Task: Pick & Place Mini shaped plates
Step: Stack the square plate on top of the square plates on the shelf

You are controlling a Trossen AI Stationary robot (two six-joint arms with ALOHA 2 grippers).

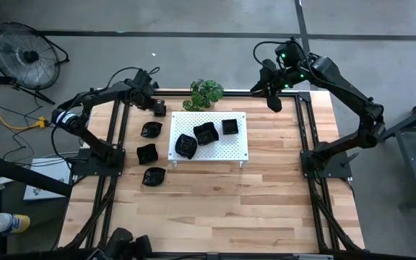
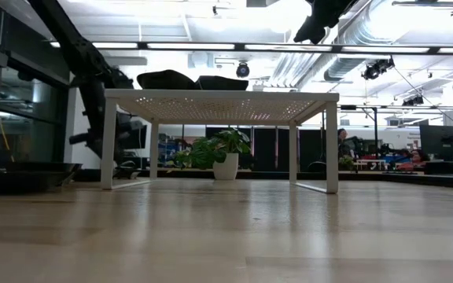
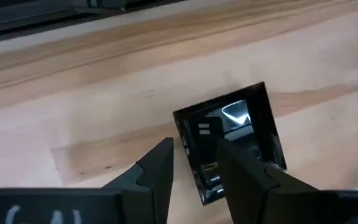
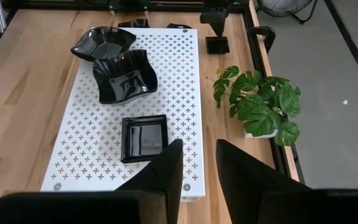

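Note:
A small square black plate [image 1: 159, 110] lies flat on the table left of the white board's far corner; it also shows in the left wrist view [image 3: 241, 134] and the right wrist view [image 4: 217, 45]. My left gripper [image 1: 156, 103] [image 3: 194, 165] is open just over it, one finger over the plate's hollow and one outside its rim. Three black plates rest on the white perforated board [image 1: 233, 148]: a square one [image 1: 230, 126] [image 4: 143, 138] and two wavy ones [image 1: 206, 133] [image 1: 185, 145]. My right gripper [image 1: 273, 100] [image 4: 197, 165] is open and empty, raised beyond the board's far right corner. My left gripper comes at the square plate from above, its fingers on either side of the plate's rim [image 3: 188, 146]. I cannot tell whether they touch it. The plate lies flat on the table.
Three more black plates [image 1: 151, 129] [image 1: 147, 152] [image 1: 154, 175] lie on the table left of the board. A green potted plant [image 1: 206, 92] stands at the far edge behind the board. The near half of the table [image 1: 215, 209] is bare wood.

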